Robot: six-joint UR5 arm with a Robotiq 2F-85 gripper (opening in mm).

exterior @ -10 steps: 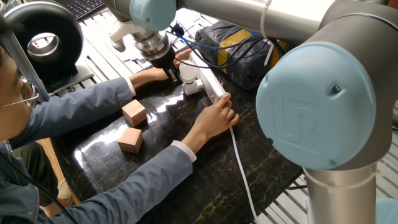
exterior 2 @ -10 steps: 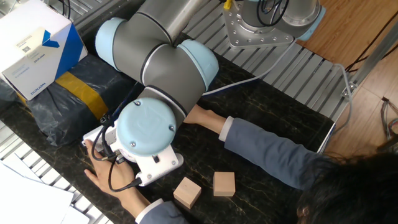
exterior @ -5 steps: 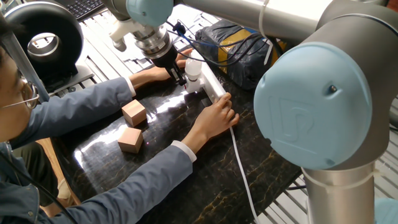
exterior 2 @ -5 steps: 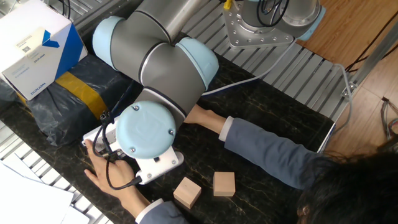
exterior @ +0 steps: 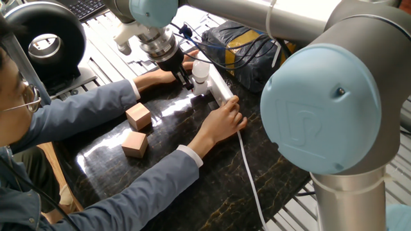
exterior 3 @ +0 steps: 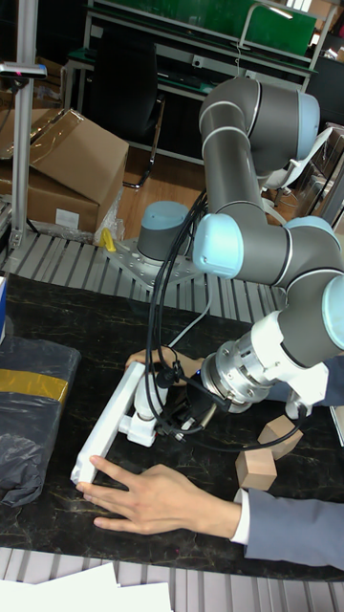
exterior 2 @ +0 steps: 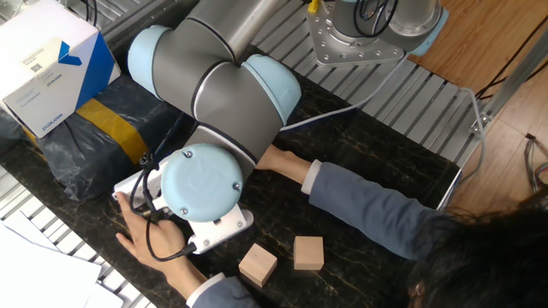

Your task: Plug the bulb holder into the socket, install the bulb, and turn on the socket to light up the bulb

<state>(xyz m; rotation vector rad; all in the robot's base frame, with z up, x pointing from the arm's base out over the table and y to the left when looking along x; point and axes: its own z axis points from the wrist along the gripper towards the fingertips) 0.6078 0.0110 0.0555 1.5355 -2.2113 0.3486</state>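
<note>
The robot's hand (exterior: 185,78) sits low beside the middle of the socket (exterior: 218,88), its dark fingers (exterior: 187,81) pointing down beside the bulb (exterior: 200,70); whether they pinch the bulb or only stand next to it cannot be told, since the wrist blocks the other fixed view and the tall view is too cluttered with cable. The bulb stands upright, its long axis vertical, over the holder (exterior: 198,89), which appears already seated on the socket. In one fixed view the bulb lies just to the right of the fingers, touching or nearly so. The socket runs as a long white bar across the desk (exterior: 167,167), its cable (exterior: 252,179) trailing toward the near edge. A person's hand (exterior: 225,119) presses on the socket beside the cable end, and the person's second hand (exterior: 154,78) rests behind the robot's fingers, close to the holder. Two wooden blocks (exterior: 137,116) lie close together toward the person, and a dark wrapped box (exterior: 247,48) sits behind the socket. The coming move likely turns on keeping the bulb's axis in line with the holder's threaded opening.
</note>
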